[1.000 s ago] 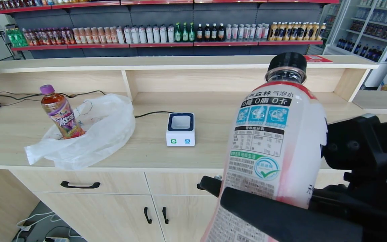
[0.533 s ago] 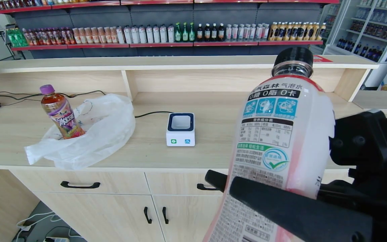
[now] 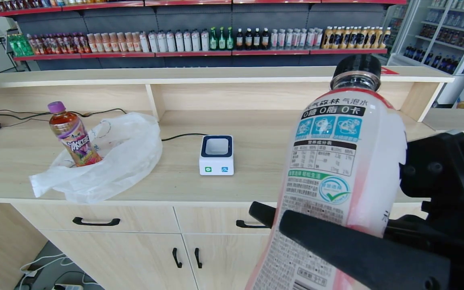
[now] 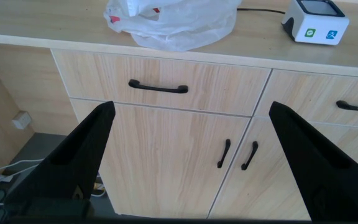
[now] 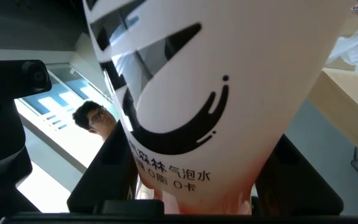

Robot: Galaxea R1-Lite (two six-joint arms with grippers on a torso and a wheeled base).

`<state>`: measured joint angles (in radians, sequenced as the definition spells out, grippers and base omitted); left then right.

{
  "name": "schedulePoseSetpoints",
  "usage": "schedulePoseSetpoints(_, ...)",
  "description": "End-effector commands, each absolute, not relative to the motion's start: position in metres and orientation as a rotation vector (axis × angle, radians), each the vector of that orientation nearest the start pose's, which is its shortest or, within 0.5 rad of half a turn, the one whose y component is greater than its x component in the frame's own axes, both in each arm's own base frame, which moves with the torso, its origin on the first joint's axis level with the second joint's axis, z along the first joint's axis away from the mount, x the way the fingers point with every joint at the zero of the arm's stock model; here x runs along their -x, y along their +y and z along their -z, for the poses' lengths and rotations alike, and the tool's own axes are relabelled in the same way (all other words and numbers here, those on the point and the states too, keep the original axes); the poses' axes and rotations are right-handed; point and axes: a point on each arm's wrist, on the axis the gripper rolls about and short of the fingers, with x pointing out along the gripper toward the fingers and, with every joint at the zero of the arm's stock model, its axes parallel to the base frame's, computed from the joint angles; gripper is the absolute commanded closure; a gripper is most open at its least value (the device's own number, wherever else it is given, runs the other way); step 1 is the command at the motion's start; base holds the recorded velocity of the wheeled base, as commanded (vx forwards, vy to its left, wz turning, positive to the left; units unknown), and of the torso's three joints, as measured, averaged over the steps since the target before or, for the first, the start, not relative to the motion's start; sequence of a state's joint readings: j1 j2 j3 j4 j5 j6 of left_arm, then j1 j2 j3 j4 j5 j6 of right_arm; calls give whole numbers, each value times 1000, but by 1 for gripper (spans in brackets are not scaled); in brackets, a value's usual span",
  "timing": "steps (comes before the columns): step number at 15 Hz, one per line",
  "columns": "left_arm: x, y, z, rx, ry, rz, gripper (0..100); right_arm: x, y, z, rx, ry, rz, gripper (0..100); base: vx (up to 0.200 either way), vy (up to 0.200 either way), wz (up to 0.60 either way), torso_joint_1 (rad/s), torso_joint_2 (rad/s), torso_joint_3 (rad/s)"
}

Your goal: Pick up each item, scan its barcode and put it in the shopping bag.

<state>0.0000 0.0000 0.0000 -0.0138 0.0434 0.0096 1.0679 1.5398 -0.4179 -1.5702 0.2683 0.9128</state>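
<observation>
Close to the head camera on the right, my right gripper point(image 3: 273, 219) is shut on the lower body of a white and pink bottle point(image 3: 338, 161) with a black cap, held upright and slightly tilted in front of the counter. The right wrist view has the same bottle point(image 5: 210, 93) between the black fingers point(image 5: 98, 186). The white barcode scanner point(image 3: 216, 155) sits mid-counter. To its left lies the white plastic shopping bag point(image 3: 115, 161) with a purple-capped tea bottle point(image 3: 73, 135) leaning in it. My left gripper point(image 4: 191, 162) hangs open before the cabinet doors, below the counter edge.
The wooden counter point(image 3: 256, 133) has a raised back shelf, drawers and cabinet doors with black handles point(image 3: 96, 221) below. A cable point(image 3: 179, 136) runs from the scanner towards the back. Shelves of drinks point(image 3: 199, 40) line the far wall.
The right gripper has kept the white and pink bottle almost in place. The bag, tea bottle and scanner have not moved.
</observation>
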Motion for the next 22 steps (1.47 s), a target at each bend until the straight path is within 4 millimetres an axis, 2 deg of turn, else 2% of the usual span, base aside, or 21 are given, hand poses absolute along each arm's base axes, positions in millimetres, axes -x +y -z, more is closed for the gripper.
schedulePoseSetpoints(1,23,1,-77,-9,-14,-45,0,-102,198,-219,-937,185,-1436,100,0,0,0,0,0,0)
schedulePoseSetpoints(4,23,1,-77,-9,-15,-43,0,-102,196,-219,-926,171,-1434,100,0,0,0,0,0,0)
schedulePoseSetpoints(5,23,1,-77,-9,-15,-45,0,-111,195,-219,-912,143,-1403,100,0,0,0,0,0,0)
schedulePoseSetpoints(9,23,1,-77,-9,-15,-45,0,-125,180,-214,-776,27,-1300,100,0,0,0,0,0,0)
schedulePoseSetpoints(12,23,1,-77,-7,-14,-45,0,-165,162,-201,-498,-103,-1068,100,0,0,0,0,0,0)
schedulePoseSetpoints(14,23,1,-77,-7,-12,-45,0,-182,148,-202,-350,-164,-960,100,0,0,0,0,0,0)
schedulePoseSetpoints(15,23,1,-77,-6,-12,-46,0,-195,139,-209,-255,-232,-883,100,0,0,0,0,0,0)
schedulePoseSetpoints(19,23,1,-77,-6,-12,-45,0,-202,136,-212,-142,-274,-718,100,0,0,0,0,0,0)
schedulePoseSetpoints(21,23,1,-77,-6,-12,-45,0,-202,136,-212,-137,-276,-711,100,0,0,0,0,0,0)
schedulePoseSetpoints(22,23,1,-77,-6,-12,-46,0,-207,135,-221,-25,-318,-524,100,0,0,0,0,0,0)
